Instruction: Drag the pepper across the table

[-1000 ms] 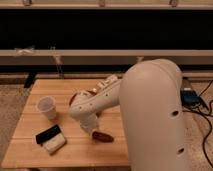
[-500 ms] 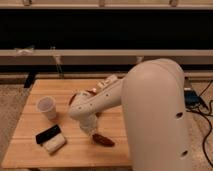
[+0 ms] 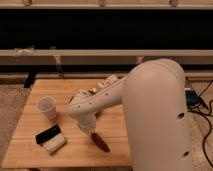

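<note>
The pepper (image 3: 101,143) is a small dark red-brown pod held in my gripper near the front edge of the light wooden table (image 3: 30,152), a little right of the middle. My gripper (image 3: 91,131) hangs from the white arm directly above the pepper's upper left end and holds it. The arm's big white shell fills the right side of the camera view and hides the table's right part.
A white cup (image 3: 47,108) stands at the left of the table. A black-and-white block (image 3: 50,139) lies at the front left. An orange round bowl (image 3: 80,96) is partly hidden behind the arm. Cables and a blue device (image 3: 192,98) lie on the floor to the right.
The pepper has slid a little toward the table's front edge and turned its far end that way, with the gripper now holding it. The cup and the block have not moved.
</note>
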Controlling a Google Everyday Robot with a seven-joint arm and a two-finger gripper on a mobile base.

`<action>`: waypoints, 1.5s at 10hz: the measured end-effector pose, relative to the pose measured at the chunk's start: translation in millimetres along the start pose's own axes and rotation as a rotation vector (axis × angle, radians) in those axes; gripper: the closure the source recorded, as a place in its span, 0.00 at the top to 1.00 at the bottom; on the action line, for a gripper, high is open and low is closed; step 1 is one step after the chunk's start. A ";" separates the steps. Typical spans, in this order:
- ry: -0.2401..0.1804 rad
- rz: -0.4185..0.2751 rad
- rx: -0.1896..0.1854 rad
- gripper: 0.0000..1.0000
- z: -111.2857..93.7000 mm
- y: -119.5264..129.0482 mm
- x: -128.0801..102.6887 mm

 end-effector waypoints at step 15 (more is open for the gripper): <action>-0.169 -0.208 0.025 0.43 -45.0 52.0 -128.5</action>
